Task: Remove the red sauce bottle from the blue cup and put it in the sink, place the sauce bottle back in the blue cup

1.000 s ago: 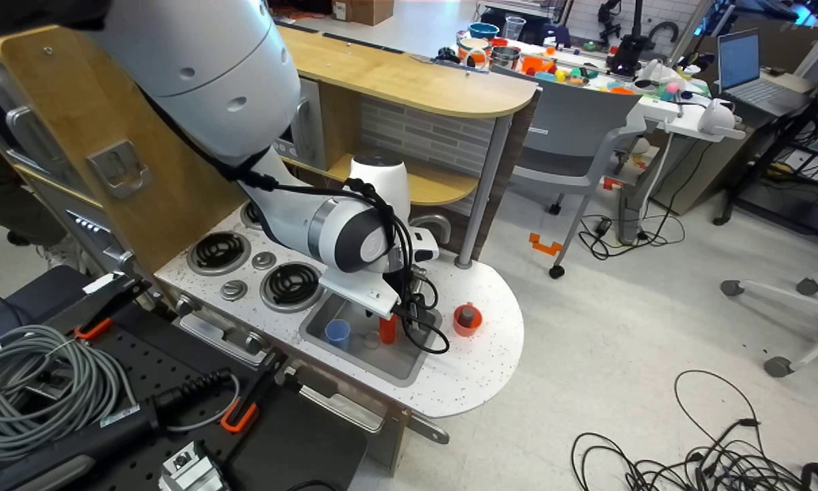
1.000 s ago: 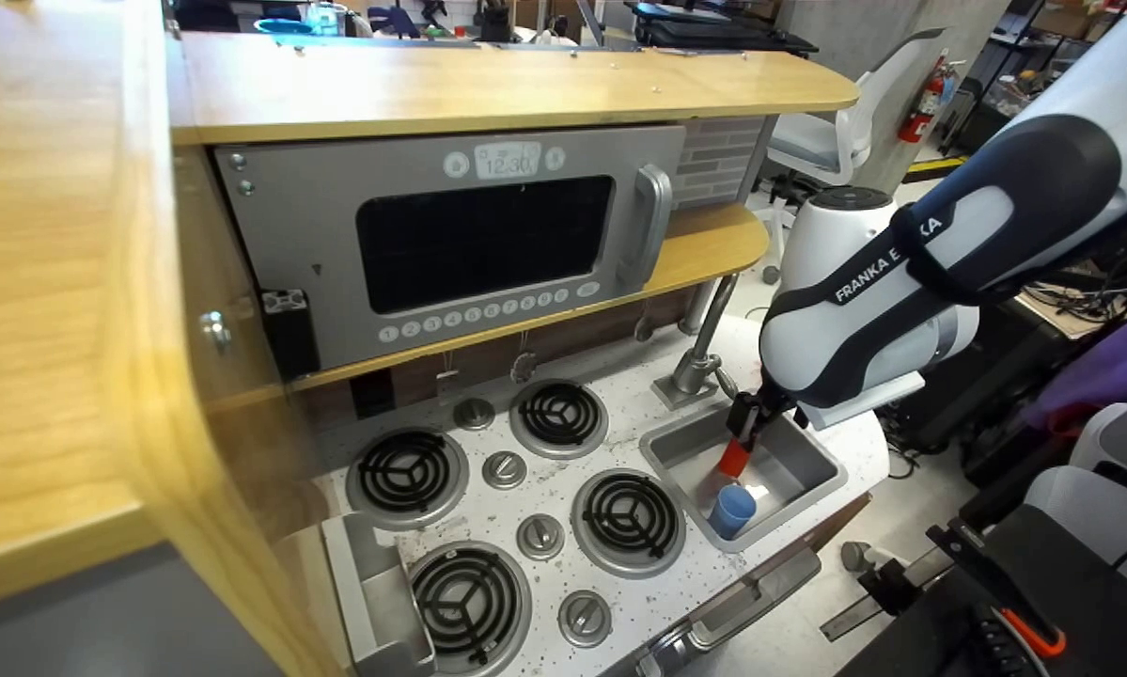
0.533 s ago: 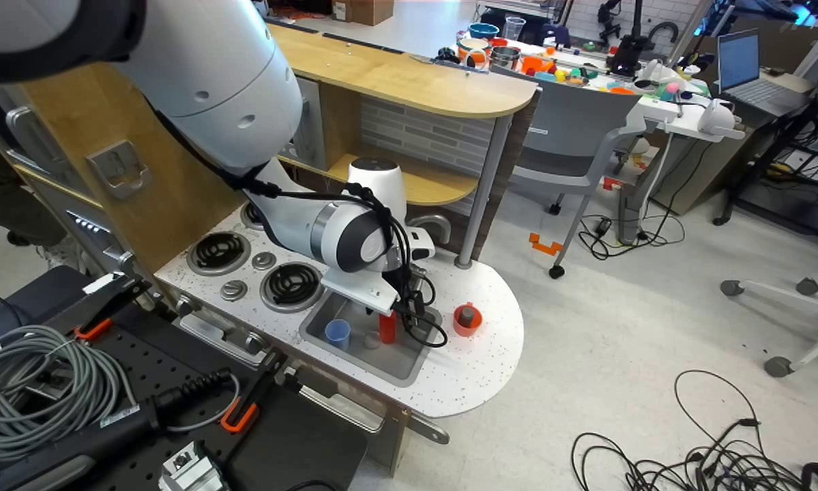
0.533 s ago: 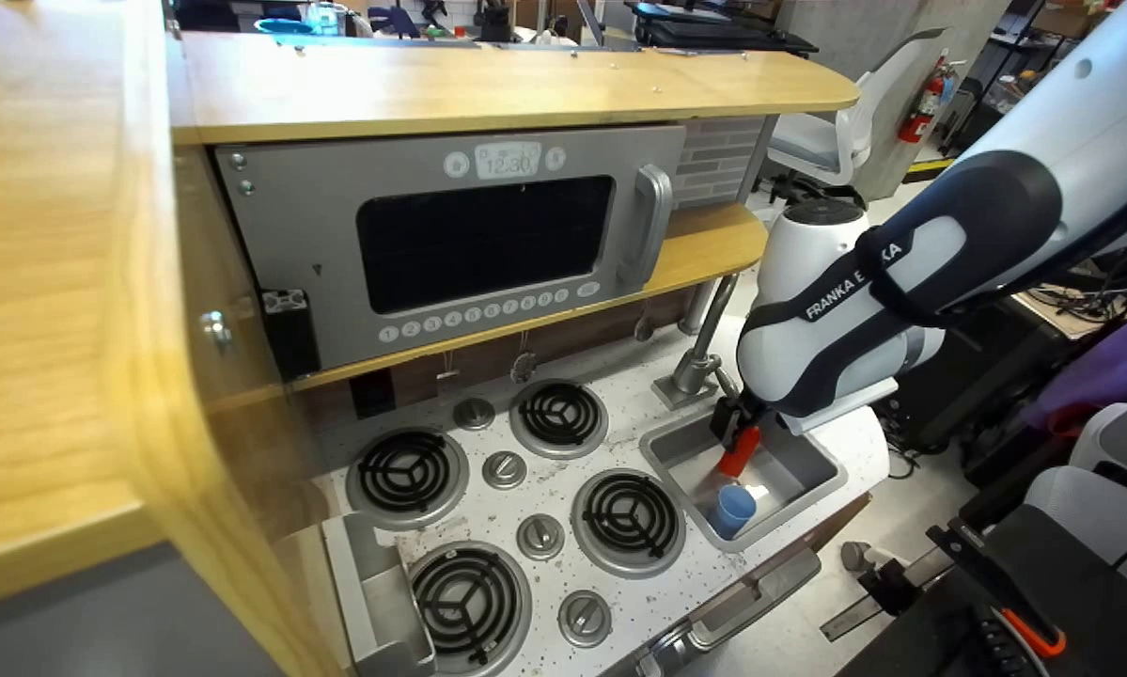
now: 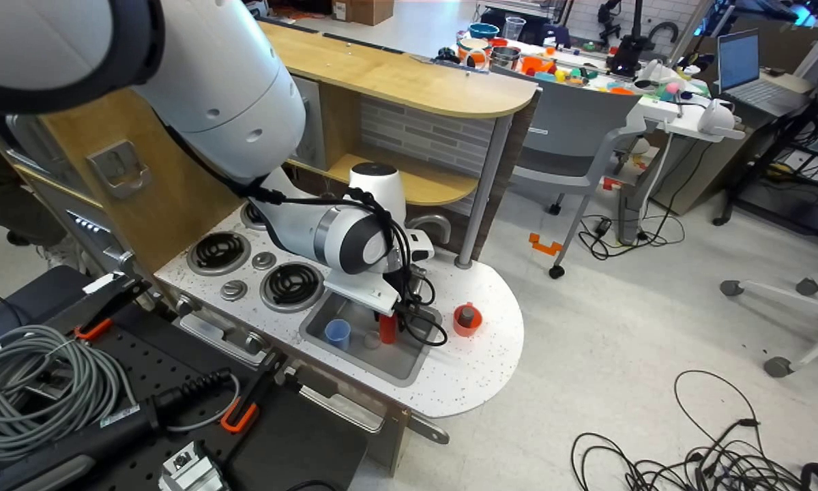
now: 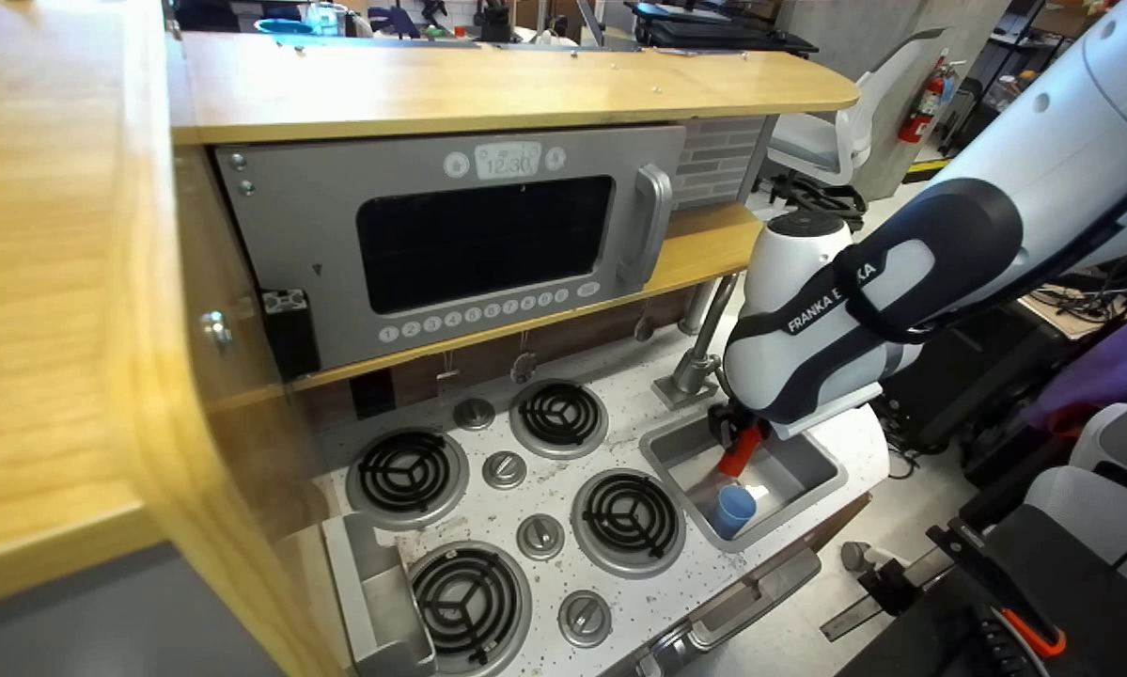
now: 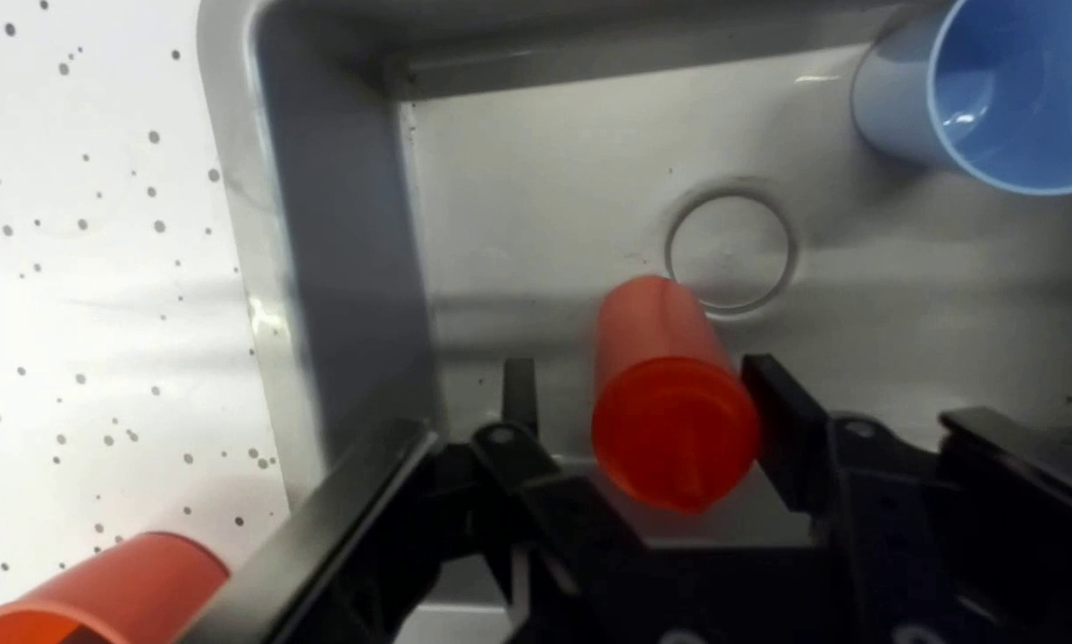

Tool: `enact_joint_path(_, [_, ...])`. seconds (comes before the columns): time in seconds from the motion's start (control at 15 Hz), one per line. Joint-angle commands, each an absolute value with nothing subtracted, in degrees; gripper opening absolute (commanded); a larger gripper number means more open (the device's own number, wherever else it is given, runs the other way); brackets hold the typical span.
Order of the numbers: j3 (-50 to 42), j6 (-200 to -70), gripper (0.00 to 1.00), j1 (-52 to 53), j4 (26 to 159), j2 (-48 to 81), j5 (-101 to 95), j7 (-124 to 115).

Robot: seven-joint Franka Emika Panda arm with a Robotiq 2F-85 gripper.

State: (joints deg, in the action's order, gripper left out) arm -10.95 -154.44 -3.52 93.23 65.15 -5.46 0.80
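The red sauce bottle [image 7: 647,322] stands upright in the grey sink [image 7: 343,224], close to the round drain mark. My gripper [image 7: 640,402] comes down around its top in the wrist view. One of its fingers [image 7: 784,429] lies against or very near the bottle's right side. On the left a clear gap separates the bottle from the opposite finger [image 7: 519,394], so the jaws are part-way open. Off to the side in the sink is the blue cup [image 7: 898,98], with nothing seen inside it. Both exterior views show the bottle [image 6: 738,456] and the cup [image 6: 733,510] apart.
A red cup [image 5: 467,322] with a dark grey piece in it sits on the counter beside the sink. The faucet [image 6: 697,371] rises at the sink's back edge. Burners [image 6: 629,523] and knobs lie on the far side. A wooden shelf [image 5: 422,75] overhangs the counter behind.
The arm has shifted slightly and the gripper has settled around the bottle's top. Its jaws have drawn closer together, with a finger now nearer the bottle. Bottle and blue cup look unmoved.
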Motion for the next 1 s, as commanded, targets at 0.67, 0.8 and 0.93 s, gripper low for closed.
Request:
enact_joint_path(0.67, [-8.29,-160.53,0.13,-5.22,109.76,52.70,-4.10,-0.69])
enact_joint_path(0.8, [-8.43,-164.69,0.13,-4.89,115.34,48.49,-4.48,-0.58])
enact_joint_path(0.93, [-9.15,-168.04,0.13,-4.10,120.45,44.43,-5.00,-0.63])
